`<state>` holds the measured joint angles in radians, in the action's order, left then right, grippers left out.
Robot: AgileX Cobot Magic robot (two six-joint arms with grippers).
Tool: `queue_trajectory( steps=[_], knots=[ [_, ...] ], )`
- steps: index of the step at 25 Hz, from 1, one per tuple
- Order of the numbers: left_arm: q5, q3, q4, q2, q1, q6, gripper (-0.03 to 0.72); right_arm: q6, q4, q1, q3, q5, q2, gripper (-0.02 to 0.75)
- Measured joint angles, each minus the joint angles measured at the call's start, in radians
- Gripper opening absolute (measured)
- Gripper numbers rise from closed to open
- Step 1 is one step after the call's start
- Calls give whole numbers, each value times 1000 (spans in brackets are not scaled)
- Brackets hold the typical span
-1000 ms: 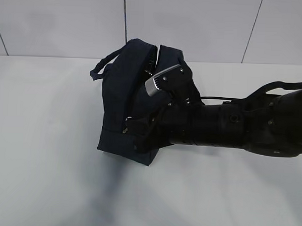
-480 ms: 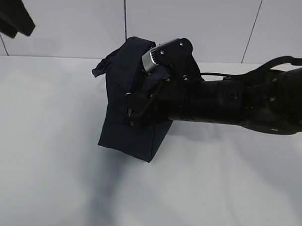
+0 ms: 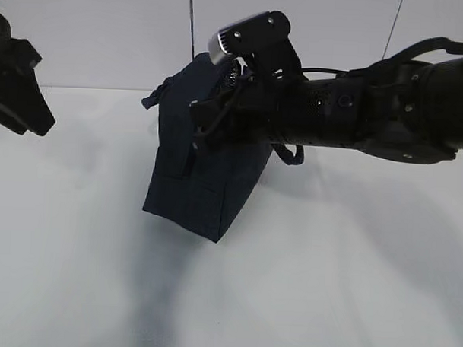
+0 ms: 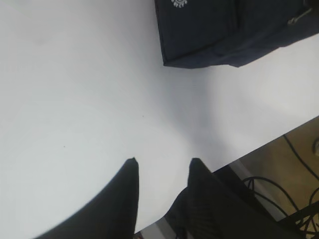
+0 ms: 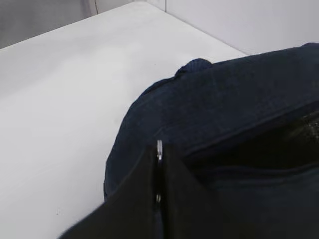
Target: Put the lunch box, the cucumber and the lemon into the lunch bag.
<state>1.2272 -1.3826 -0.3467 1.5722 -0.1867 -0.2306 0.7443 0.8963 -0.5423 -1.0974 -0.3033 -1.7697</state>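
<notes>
I am pinching the silver zipper pull (image 5: 159, 149) atop the lunch bag (image 3: 204, 184) with my right end effector (image 5: 159, 172); my left end effector (image 4: 160, 167), prongs apart and empty, is hanging well aside.

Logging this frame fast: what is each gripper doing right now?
Left gripper: open, empty, above the table.
Right gripper: shut on the zipper pull of the lunch bag.

Matt navy cloth lunch bag (image 3: 205, 172)
</notes>
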Motion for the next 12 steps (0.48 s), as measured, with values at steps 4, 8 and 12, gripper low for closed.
queue_trajectory(
  steps=[4,8,12],
  knots=[
    [-104,71,-33,0,0,-111,239,0,8,0,-14,12,0,0],
    [-234,155,-101,0,0,-226,239,0,10,0,-17,16,2,0],
    [-364,237,-209,0,0,-406,239,0,10,0,-20,19,5,0]
  ],
)
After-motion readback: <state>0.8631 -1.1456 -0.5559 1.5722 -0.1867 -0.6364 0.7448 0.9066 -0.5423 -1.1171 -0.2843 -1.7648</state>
